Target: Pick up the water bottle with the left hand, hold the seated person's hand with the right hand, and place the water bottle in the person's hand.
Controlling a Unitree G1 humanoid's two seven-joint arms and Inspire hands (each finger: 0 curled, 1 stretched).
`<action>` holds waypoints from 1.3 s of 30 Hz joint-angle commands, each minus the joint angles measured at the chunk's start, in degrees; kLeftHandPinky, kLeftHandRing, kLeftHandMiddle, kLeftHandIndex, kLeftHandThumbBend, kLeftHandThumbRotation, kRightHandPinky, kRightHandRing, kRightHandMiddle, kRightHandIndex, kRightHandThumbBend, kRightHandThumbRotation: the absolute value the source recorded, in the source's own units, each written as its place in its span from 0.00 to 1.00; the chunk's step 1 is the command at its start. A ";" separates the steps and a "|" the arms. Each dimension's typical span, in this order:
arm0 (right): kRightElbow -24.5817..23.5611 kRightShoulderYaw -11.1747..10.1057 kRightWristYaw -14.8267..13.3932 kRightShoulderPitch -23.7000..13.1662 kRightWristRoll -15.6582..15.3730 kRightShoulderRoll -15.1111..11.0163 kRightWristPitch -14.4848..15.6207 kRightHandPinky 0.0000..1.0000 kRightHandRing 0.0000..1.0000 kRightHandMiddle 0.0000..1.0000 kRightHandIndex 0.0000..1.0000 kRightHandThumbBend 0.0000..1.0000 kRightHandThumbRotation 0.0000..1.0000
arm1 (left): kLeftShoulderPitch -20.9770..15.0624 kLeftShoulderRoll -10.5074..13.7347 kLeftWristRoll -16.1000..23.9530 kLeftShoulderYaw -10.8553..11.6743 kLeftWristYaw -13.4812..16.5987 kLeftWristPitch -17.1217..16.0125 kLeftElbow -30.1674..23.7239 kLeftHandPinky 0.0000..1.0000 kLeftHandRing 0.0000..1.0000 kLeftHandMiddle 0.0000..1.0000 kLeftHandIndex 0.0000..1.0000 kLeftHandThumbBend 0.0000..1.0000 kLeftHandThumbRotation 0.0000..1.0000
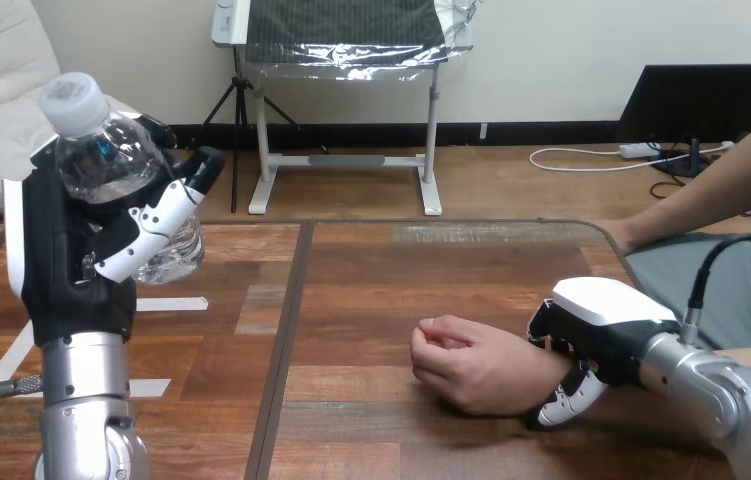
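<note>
A clear water bottle [111, 160] with a white cap stands upright in my left hand [76, 250], raised above the table's left side; the fingers and thumb curl round its body. The person's hand [471, 365] rests as a loose fist on the table at centre right, its forearm running off to the right. My right hand [591, 335] sits at that wrist, fingers curled over it from above and the thumb hooked under it, so it grips the person's wrist. Bottle and person's hand are well apart.
The wooden table [351, 300] has a dark seam running down its middle and white tape strips [166, 303] at the left. The person's other forearm [721, 190] reaches in at the upper right past the table's far corner.
</note>
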 commanded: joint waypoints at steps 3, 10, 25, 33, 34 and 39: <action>2.98 5.65 4.45 2.29 -3.63 -0.41 1.07 0.12 0.19 0.29 0.35 0.86 0.05 | -3.20 0.10 -0.80 0.04 -0.83 -1.89 -2.11 0.23 0.28 0.33 0.40 0.54 0.00; 2.91 6.07 6.00 1.71 -4.00 -0.95 2.06 0.16 0.24 0.34 0.36 0.87 0.12 | -3.19 0.02 -0.34 0.11 -0.54 -1.79 -2.20 0.23 0.28 0.33 0.40 0.54 0.00; 2.02 7.16 12.84 -0.44 -5.30 -2.77 3.49 0.23 0.34 0.45 0.49 0.92 0.30 | -3.28 -0.13 -0.75 0.05 -0.82 -1.77 -2.13 0.23 0.28 0.33 0.40 0.54 0.00; 1.30 6.50 15.39 -0.98 -4.92 -3.24 4.96 0.27 0.39 0.49 0.53 0.98 0.36 | -3.30 -0.26 -0.43 0.09 -0.51 -1.77 -2.10 0.23 0.28 0.33 0.40 0.54 0.00; 1.23 6.47 15.48 -1.00 -4.93 -3.28 5.06 0.27 0.40 0.50 0.54 0.98 0.36 | -3.30 -0.27 -0.41 0.09 -0.50 -1.76 -2.10 0.23 0.28 0.33 0.40 0.54 0.00; 0.36 5.93 17.19 -1.19 -4.60 -3.43 6.75 0.29 0.42 0.52 0.55 1.00 0.37 | -3.25 -0.36 -0.35 0.09 -0.41 -1.73 -2.17 0.23 0.28 0.33 0.40 0.55 0.00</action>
